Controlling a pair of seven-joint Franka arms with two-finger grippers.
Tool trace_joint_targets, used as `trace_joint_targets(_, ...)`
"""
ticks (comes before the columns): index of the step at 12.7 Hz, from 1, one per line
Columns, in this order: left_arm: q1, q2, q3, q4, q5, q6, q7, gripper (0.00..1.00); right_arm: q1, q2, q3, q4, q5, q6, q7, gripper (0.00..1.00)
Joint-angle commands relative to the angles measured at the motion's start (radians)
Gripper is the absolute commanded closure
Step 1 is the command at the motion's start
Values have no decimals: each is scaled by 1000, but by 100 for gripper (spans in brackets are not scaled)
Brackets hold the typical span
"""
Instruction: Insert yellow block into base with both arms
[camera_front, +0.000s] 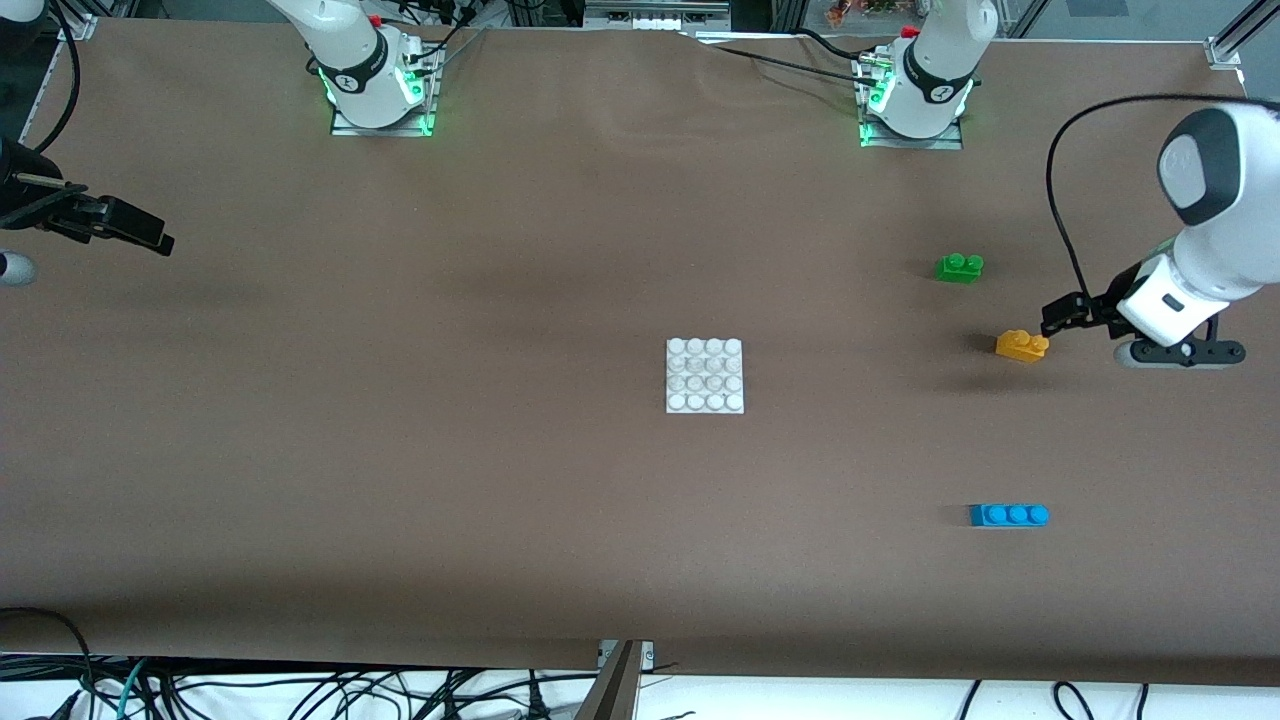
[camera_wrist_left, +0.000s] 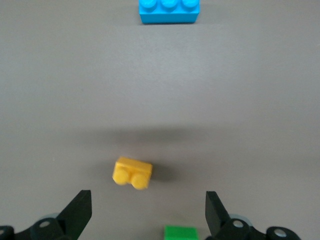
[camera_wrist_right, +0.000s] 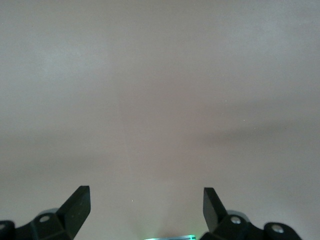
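Yellow block (camera_front: 1021, 345) on the table between green brick (camera_front: 959, 266) and blue brick (camera_front: 1008, 514), left gripper (camera_front: 1062, 315) spread wide – empty – just beside it, base (camera_front: 705, 375) mid-table, right gripper (camera_front: 130, 230) waiting, released.

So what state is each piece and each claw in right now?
yellow block: loose on the table, untouched
base: flat, studs bare
green brick: loose, studs up
blue brick: loose, studs up
left gripper: open, over the yellow block
right gripper: open, empty, waiting
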Motion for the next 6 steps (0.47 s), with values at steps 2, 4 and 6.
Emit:
trace_joint_targets(2,37,90,-2,-30,20,84,62,0,-9,0,9,9,3,-3,-6,0)
trace_joint_targets(4,43,127,0,-68,20,142,78,0,-8,0,9,9,3,-3,-6,0)
trace_joint_targets(6,47,151,1,-127,20,233,104,0,-9,0,9,9,3,-3,-6,0)
